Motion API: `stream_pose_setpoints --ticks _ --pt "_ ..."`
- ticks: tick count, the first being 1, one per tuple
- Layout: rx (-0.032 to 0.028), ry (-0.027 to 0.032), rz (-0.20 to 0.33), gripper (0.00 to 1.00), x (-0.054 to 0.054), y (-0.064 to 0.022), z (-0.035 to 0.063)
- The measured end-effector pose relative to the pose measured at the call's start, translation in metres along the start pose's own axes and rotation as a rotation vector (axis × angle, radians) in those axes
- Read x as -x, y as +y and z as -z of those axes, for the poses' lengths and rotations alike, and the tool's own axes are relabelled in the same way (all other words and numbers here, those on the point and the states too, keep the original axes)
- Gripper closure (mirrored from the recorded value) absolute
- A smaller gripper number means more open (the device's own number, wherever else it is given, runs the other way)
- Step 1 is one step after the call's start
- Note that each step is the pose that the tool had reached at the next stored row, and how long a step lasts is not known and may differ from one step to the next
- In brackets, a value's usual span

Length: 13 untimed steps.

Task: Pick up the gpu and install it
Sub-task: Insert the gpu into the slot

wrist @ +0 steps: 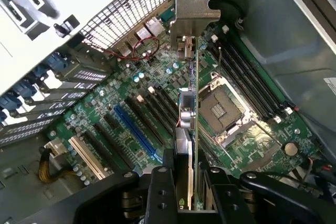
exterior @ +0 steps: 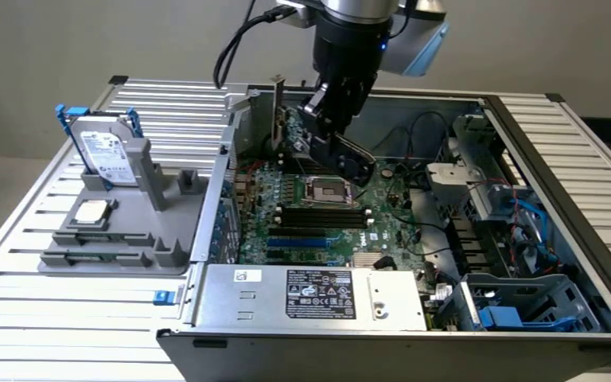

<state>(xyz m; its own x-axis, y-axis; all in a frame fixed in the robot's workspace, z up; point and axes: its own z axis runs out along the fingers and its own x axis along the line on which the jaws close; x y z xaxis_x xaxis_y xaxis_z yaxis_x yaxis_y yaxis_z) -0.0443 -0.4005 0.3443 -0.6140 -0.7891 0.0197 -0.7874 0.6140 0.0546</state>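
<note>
**Wrist view: gpu clamped edge-on over the board**

The gripper (wrist: 186,195) has its two black fingers closed tight on the gpu (wrist: 188,129), one on each face of the thin card. The card is seen edge-on, with its silver bracket (wrist: 197,9) at the far end, towards the perforated wall of the case (wrist: 126,9). It hangs over the green board (wrist: 105,114), between a long blue slot (wrist: 134,132) and the open socket (wrist: 223,108). Whether its lower edge touches the board cannot be told.

In the exterior view the gripper (exterior: 327,127) reaches down into the case (exterior: 560,159), and the gpu (exterior: 293,131) sits upright near the far wall, just beside the socket (exterior: 327,189).

The power supply (exterior: 317,298) at the near edge carries a black and white label (exterior: 321,293), but its print is too small to read. On the exterior view's left, a drive (exterior: 104,147) stands in a grey stand (exterior: 114,255), and its label cannot be read either. A silver chip (exterior: 93,212) lies on the same stand.
</note>
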Motion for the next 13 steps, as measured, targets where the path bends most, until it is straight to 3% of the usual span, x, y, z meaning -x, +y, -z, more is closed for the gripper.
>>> stream_pose_setpoints --ticks 13 --pt "-0.0047 0.0130 0.236 0.73 0.000 -0.0006 -0.0111"
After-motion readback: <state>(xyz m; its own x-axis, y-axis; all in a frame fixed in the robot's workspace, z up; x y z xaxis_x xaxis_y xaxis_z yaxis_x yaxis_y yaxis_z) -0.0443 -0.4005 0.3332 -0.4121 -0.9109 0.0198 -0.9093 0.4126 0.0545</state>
